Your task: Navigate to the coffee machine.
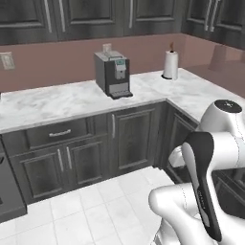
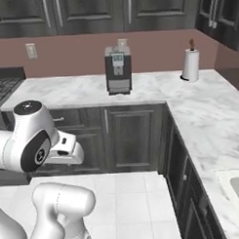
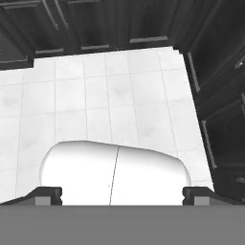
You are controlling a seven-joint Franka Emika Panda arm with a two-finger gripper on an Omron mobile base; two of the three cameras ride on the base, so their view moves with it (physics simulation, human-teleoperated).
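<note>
One coffee machine on the marble counter, set toward the back wall and a bit short of the inside corner of the L-shaped run. Long axis is vertical: a tall box, standing upright. Silver front panel and small bluish display face out toward the room, with the drip tray sticking out toward the counter's front edge. From the left base view the front is turned slightly to the right; from the right base view it looks nearly square-on.

Paper towel roll stands upright on its holder further along, close to the corner and well apart from the machine. Wall outlet sits on the pink backsplash well to the left. Dark cabinets run under the counter, and white tile floor lies between the base and those cabinets. Sink is on the right leg of the counter.

Gripper points down at the floor; fingertips sit wide apart at the far sides of the hand view, with nothing between them.
</note>
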